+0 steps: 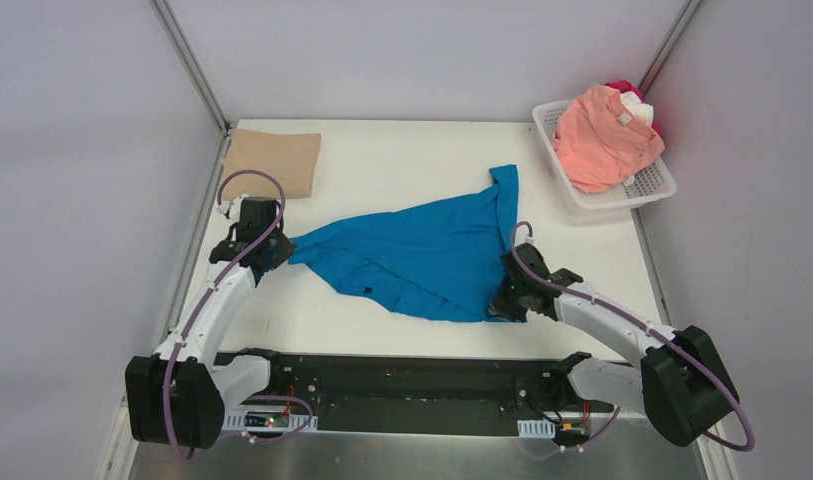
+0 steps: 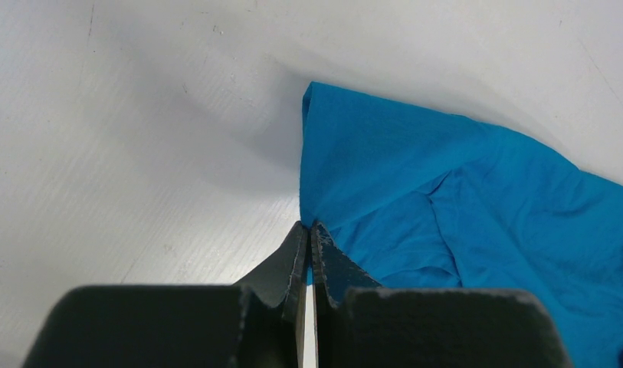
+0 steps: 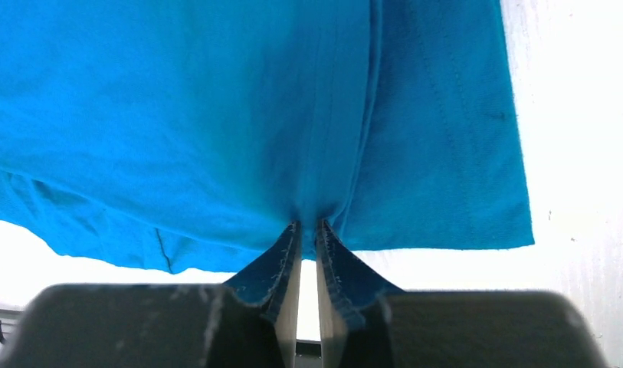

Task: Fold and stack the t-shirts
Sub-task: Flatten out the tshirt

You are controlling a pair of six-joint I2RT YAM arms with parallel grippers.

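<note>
- The blue t-shirt [image 1: 422, 255] lay spread and rumpled across the middle of the table [image 1: 402, 160], stretched between the two arms, with one pointed corner reaching toward the far right.
- Its left end tapered to a narrow tip at the left gripper [image 1: 272, 250]; its near right edge sat under the right gripper [image 1: 507, 300].
- In the left wrist view, the left gripper's fingers [image 2: 335, 264] were pressed together, with a sliver of blue cloth pinched between their tips.
- In the right wrist view, the right gripper's fingers [image 3: 273, 264] stood almost together with only a thin slit between them. The shirt's hem puckered into that slit, so it had hold of the cloth edge.
- The tan t-shirt [image 1: 274, 160] lay folded into a flat rectangle at the far left corner of the table, well apart from the blue one.
- The white lattice basket [image 1: 548, 125] stood at the far right corner.
- The salmon-pink t-shirt [image 1: 604, 138] was heaped on top inside it, draping over the rim.
- A bit of the white t-shirt [image 1: 637, 108] and the red t-shirt [image 1: 622, 88] showed behind it.
</note>
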